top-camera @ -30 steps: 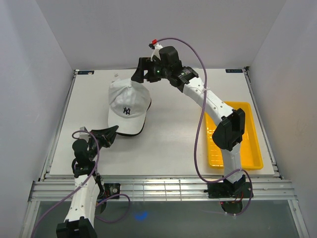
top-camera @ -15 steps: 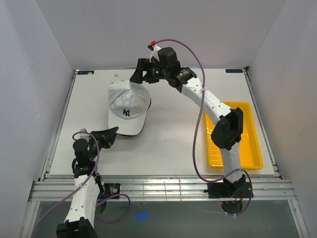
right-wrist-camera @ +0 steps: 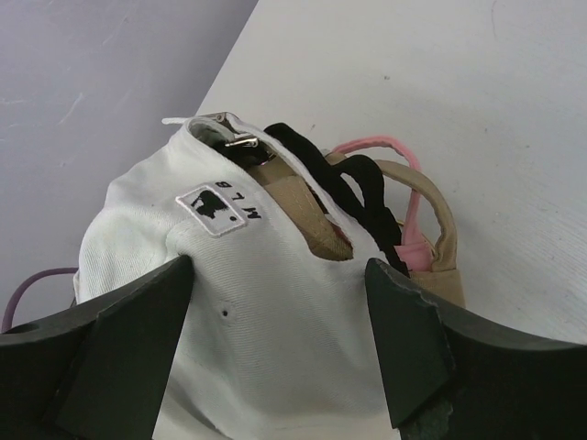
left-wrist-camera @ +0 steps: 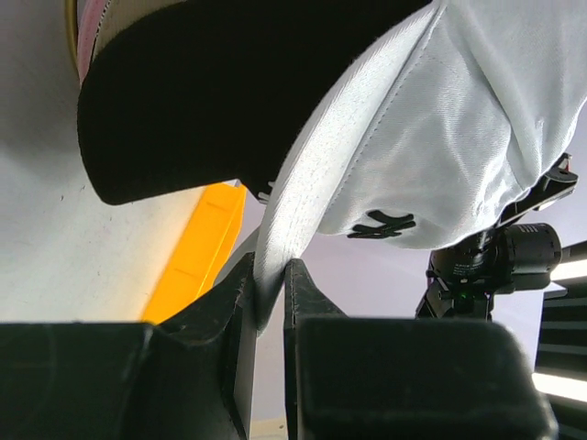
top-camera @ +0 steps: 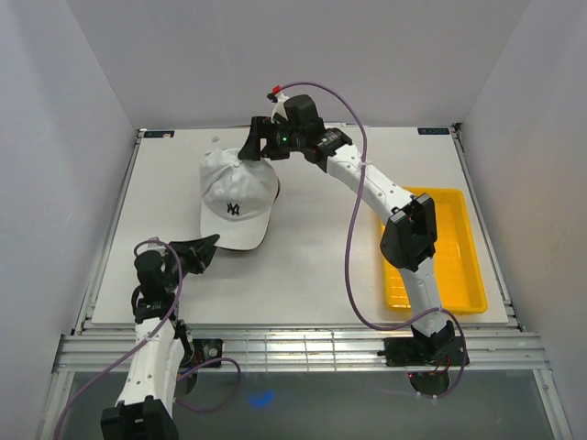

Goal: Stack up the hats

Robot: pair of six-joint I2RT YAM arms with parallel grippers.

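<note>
White cap (top-camera: 233, 194) on top hides most of the pile. From the right wrist cam you only get the back straps of the black cap (right-wrist-camera: 316, 165), tan cap (right-wrist-camera: 449, 238) and pink cap (right-wrist-camera: 376, 142) poking out under it. It's got a dark NY logo up front and a small patch on the back.

The stack sits back-left on the worktop (top-camera: 321, 247). Left hand (left-wrist-camera: 271, 302) is pinching the white brim. Right hand (right-wrist-camera: 280, 266) is spread wide over the back of the crown; can't tell if it's touching.

Yellow tray (top-camera: 463, 266) is well off to the right, partly blocked by the right arm.
</note>
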